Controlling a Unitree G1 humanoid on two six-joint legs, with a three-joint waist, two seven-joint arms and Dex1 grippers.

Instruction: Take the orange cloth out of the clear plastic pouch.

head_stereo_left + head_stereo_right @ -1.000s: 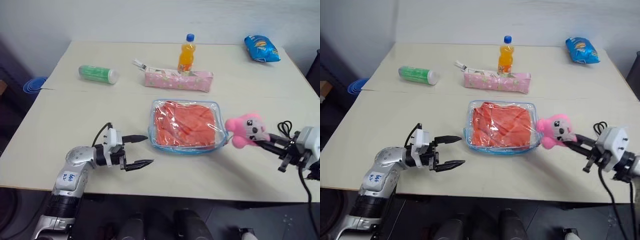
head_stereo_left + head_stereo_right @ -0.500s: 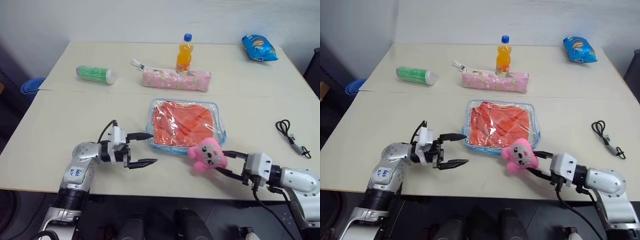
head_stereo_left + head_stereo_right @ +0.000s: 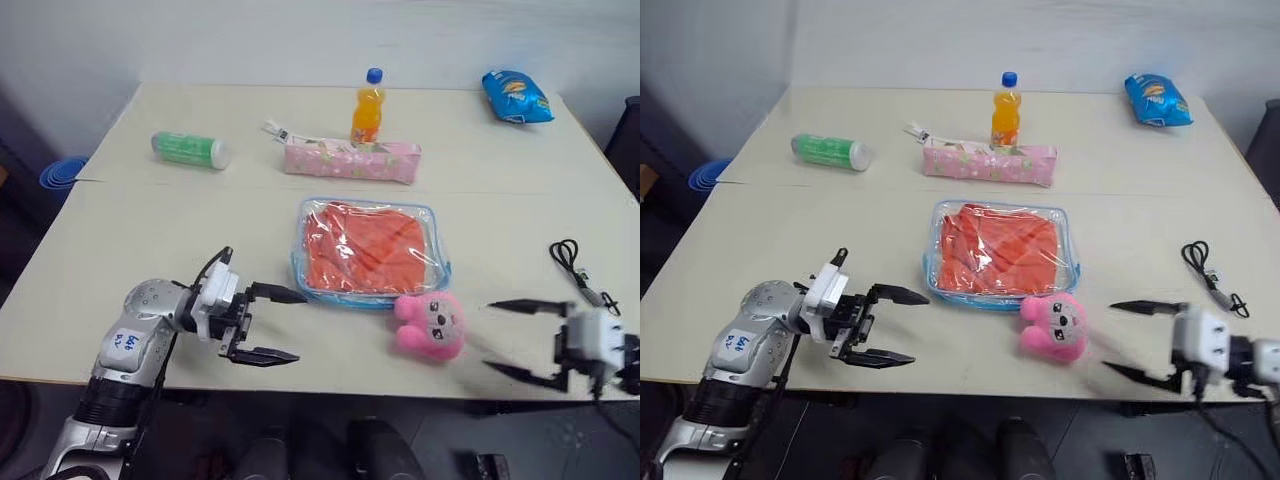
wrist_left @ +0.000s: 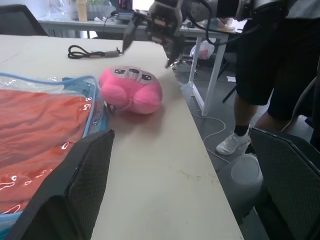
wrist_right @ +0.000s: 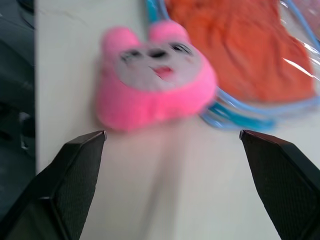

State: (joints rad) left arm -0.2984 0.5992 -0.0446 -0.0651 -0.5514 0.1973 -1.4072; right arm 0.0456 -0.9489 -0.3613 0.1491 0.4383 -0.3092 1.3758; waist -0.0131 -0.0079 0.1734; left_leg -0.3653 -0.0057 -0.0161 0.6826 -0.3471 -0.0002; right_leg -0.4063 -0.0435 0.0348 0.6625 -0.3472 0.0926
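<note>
Left gripper [image 3: 272, 323] hangs spread wide and empty, pointing right at the clear plastic pouch [image 3: 371, 251] just beyond its tips, so it's the nearer arm. The orange cloth [image 3: 365, 245] lies flat inside, mid-table. Right gripper [image 3: 520, 338] gapes too, holding nothing, near the table's [image 3: 150, 230] near edge. The pink plush toy [image 3: 430, 325] crowds the pouch's near-right corner; the left side is open.

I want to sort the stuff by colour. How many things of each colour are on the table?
Pink: 2, toy and pencil case
Orange: 2, cloth and bottle
Green: 1, tube
Blue: 1, snack bag
Black: 1, cable
Clear: 1, pouch
Total: 8
</note>
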